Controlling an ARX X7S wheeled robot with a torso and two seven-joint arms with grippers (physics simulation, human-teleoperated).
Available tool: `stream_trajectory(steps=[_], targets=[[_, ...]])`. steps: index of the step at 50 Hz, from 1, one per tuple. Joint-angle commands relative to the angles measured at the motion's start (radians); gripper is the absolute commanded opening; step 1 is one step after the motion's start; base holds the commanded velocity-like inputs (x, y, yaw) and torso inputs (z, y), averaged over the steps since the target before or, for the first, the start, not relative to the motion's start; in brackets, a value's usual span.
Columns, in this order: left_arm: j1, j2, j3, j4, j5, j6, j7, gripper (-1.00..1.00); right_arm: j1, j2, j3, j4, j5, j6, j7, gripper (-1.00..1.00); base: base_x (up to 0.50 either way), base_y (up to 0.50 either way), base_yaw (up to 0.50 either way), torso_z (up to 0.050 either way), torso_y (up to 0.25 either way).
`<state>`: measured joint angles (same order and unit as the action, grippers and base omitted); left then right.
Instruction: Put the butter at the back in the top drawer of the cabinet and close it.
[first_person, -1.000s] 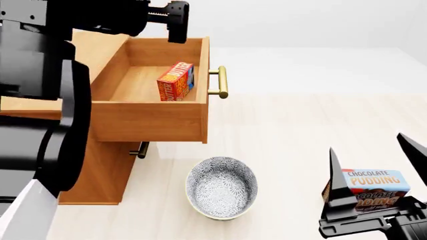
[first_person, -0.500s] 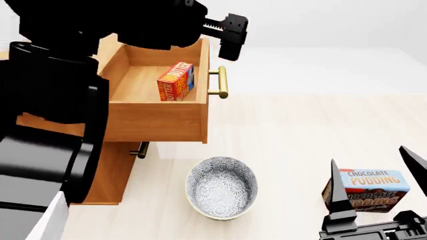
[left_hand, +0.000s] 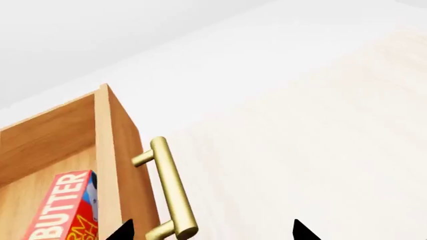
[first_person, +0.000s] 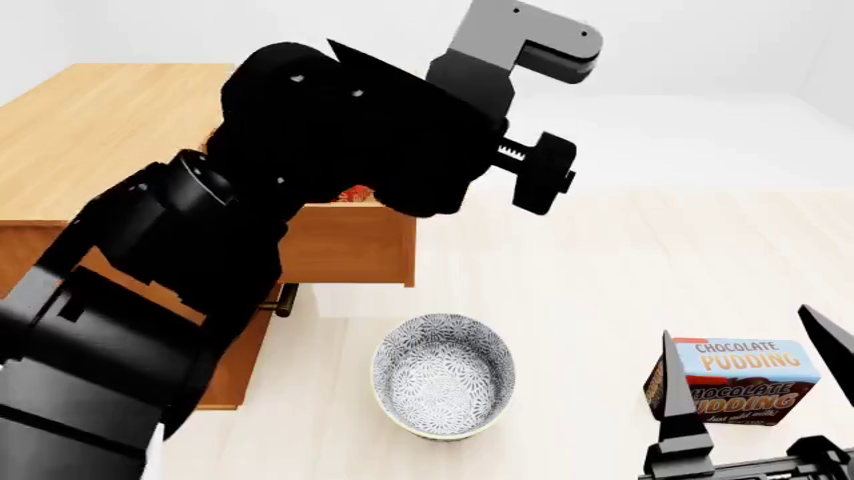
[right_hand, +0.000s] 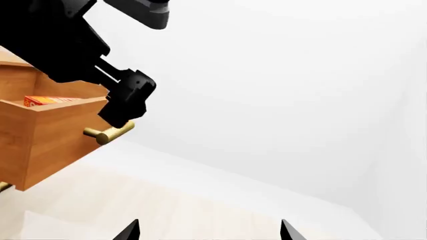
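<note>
The butter (left_hand: 67, 210) stands inside the open top drawer (left_hand: 123, 165) of the cabinet (first_person: 107, 120). In the head view only a sliver of the butter (first_person: 354, 195) shows behind my left arm. My left gripper (left_hand: 212, 232) is open just in front of the drawer, and the near end of the brass handle (left_hand: 170, 190) lies between its fingertips. From the right wrist view, the left gripper (right_hand: 130, 100) hangs right above the handle (right_hand: 110, 132). My right gripper (first_person: 735, 323) is open and empty, low at the right.
A patterned bowl (first_person: 443, 375) sits on the floor in front of the cabinet. A chocolate pudding box (first_person: 731, 382) stands beyond my right gripper's fingers. The lower drawer's handle (first_person: 280, 298) shows under the open drawer. My left arm hides most of the drawer from the head.
My left arm has swung from over the drawer's back out past its front to the handle, and now covers the drawer in the head view. The drawer and butter have not moved.
</note>
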<state>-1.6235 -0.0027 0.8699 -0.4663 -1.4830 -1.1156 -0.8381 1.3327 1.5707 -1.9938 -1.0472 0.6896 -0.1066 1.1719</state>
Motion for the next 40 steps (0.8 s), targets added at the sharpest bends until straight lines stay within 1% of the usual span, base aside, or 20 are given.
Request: stream_trajectory(steps=[1, 8, 14, 16, 19, 23, 26, 33, 40], targets=[[0.003, 0.001, 0.232, -0.034, -0.132, 0.162, -0.067, 1.0, -0.015, 0.0, -0.014, 0.0, -0.021, -0.01, 0.016, 1.0, 0.0, 0.0, 0.0, 0.0, 0.0], [-0.03, 0.001, 0.388, -0.073, -0.218, 0.257, -0.05, 1.0, -0.021, 0.0, -0.018, 0.0, -0.028, -0.013, 0.023, 1.0, 0.0, 0.0, 0.0, 0.0, 0.0], [-0.072, 0.002, 0.574, -0.103, -0.33, 0.36, -0.021, 1.0, -0.023, 0.0, -0.019, 0.0, -0.03, -0.013, 0.026, 1.0, 0.0, 0.0, 0.0, 0.0, 0.0], [-0.086, 0.002, 0.639, -0.107, -0.363, 0.389, -0.027, 1.0, -0.024, 0.0, -0.02, 0.0, -0.031, -0.014, 0.025, 1.0, 0.0, 0.0, 0.0, 0.0, 0.0], [-0.093, 0.003, 0.694, -0.102, -0.396, 0.415, -0.038, 1.0, -0.025, 0.0, -0.02, 0.0, -0.031, -0.014, 0.024, 1.0, 0.0, 0.0, 0.0, 0.0, 0.0], [-0.085, 0.003, 0.72, -0.098, -0.395, 0.418, -0.066, 1.0, -0.026, 0.0, -0.021, 0.0, -0.034, -0.015, 0.025, 1.0, 0.0, 0.0, 0.0, 0.0, 0.0], [-0.073, 0.003, 0.72, -0.101, -0.383, 0.412, -0.081, 1.0, -0.027, 0.0, -0.021, 0.0, -0.034, -0.015, 0.025, 1.0, 0.0, 0.0, 0.0, 0.0, 0.0], [-0.047, 0.003, 0.719, -0.112, -0.351, 0.364, -0.159, 1.0, -0.025, 0.0, -0.018, 0.0, -0.03, -0.014, 0.023, 1.0, 0.0, 0.0, 0.0, 0.0, 0.0], [-0.021, 0.003, 0.718, -0.137, -0.34, 0.324, -0.172, 1.0, -0.03, 0.0, -0.021, 0.0, -0.038, -0.018, 0.028, 1.0, 0.0, 0.0, 0.0, 0.0, 0.0]])
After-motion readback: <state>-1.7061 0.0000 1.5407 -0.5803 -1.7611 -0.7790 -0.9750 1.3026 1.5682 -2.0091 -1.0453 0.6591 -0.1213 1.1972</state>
